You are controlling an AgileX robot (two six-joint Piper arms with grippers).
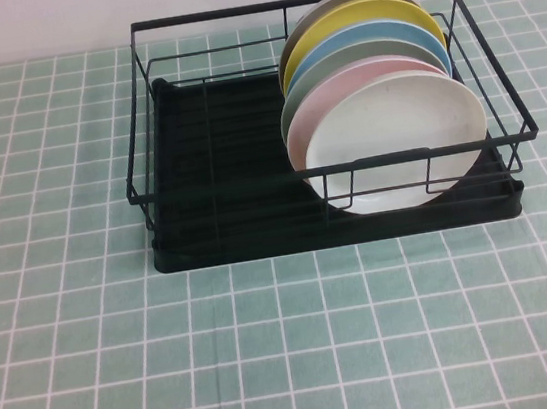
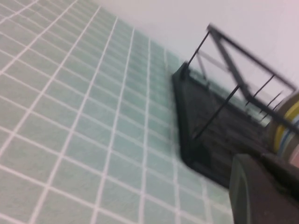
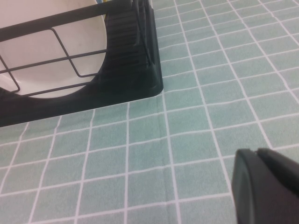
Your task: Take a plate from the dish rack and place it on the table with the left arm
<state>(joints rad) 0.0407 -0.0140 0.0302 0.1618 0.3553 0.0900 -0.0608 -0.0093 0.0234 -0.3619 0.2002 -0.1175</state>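
The white plate (image 1: 397, 148) stands on edge at the front of a row of coloured plates in the black dish rack (image 1: 208, 163), on its right side. The rack sits on the green tiled table (image 1: 272, 346). Neither arm shows in the high view. In the left wrist view my left gripper (image 2: 261, 157) is shut and empty, above the table off the rack's left end (image 2: 205, 135). In the right wrist view my right gripper (image 3: 256, 151) is shut and empty over the tiles, near the rack's front right corner (image 3: 140, 60), with the white plate (image 3: 51, 51) behind the wires.
Behind the white plate stand a pale pink plate (image 1: 339, 90), a grey-green, a blue and a yellow plate (image 1: 360, 22). The rack's left half holds no plates. Open tiled table lies in front of the rack and to both sides. A white wall runs behind.
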